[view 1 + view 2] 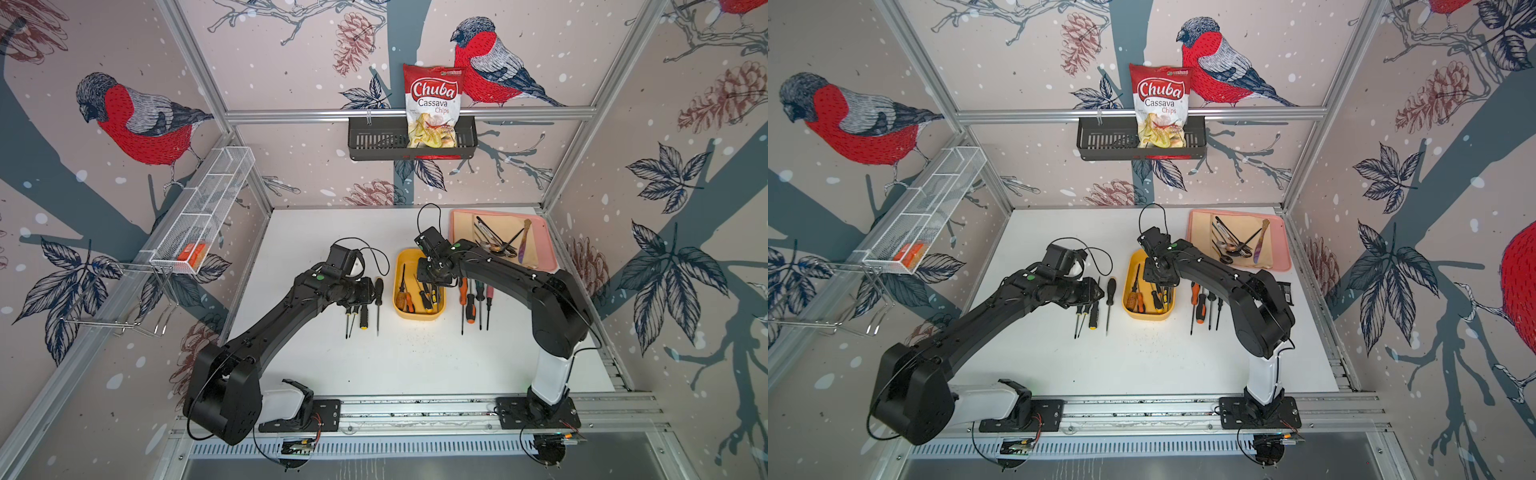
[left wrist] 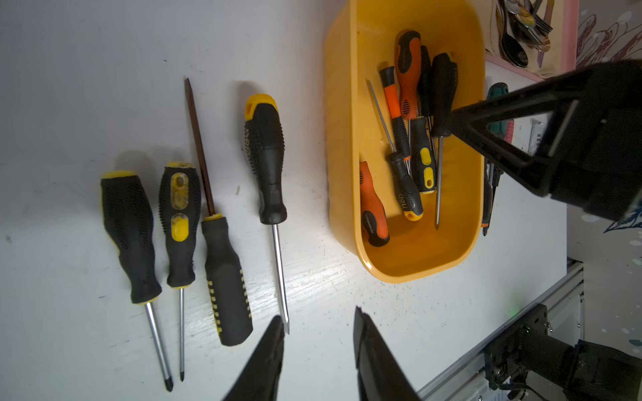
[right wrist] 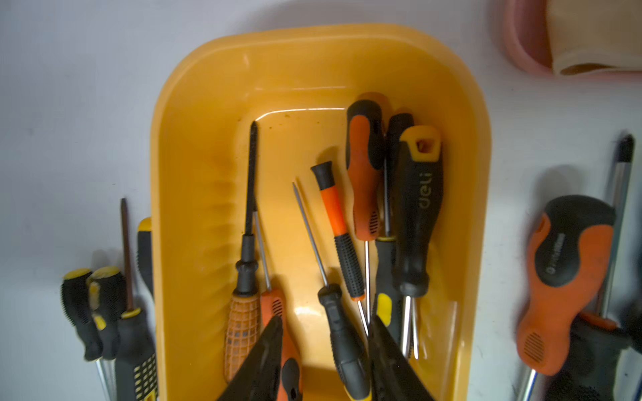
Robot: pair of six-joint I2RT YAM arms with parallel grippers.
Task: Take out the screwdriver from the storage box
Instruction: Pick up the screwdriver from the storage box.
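The yellow storage box [image 1: 397,291] [image 1: 1126,293] sits mid-table and holds several screwdrivers with black, orange and yellow handles. My right gripper [image 3: 326,317] [image 1: 432,289] hangs open inside the box [image 3: 194,173]. A black-handled screwdriver [image 3: 342,330] lies below its fingers. My left gripper [image 2: 318,314] [image 1: 371,290] is open over bare table beside the box [image 2: 342,139], with nothing between its fingers. One fingertip [image 2: 274,326] is next to the blade tip of a black-and-yellow screwdriver [image 2: 265,156].
Several screwdrivers [image 1: 363,309] lie in a row left of the box, several more [image 1: 469,299] right of it under my right arm. A pink tray [image 1: 548,249] with cutlery is at the back right. A black basket [image 1: 365,141] with a chips bag hangs on the back wall.
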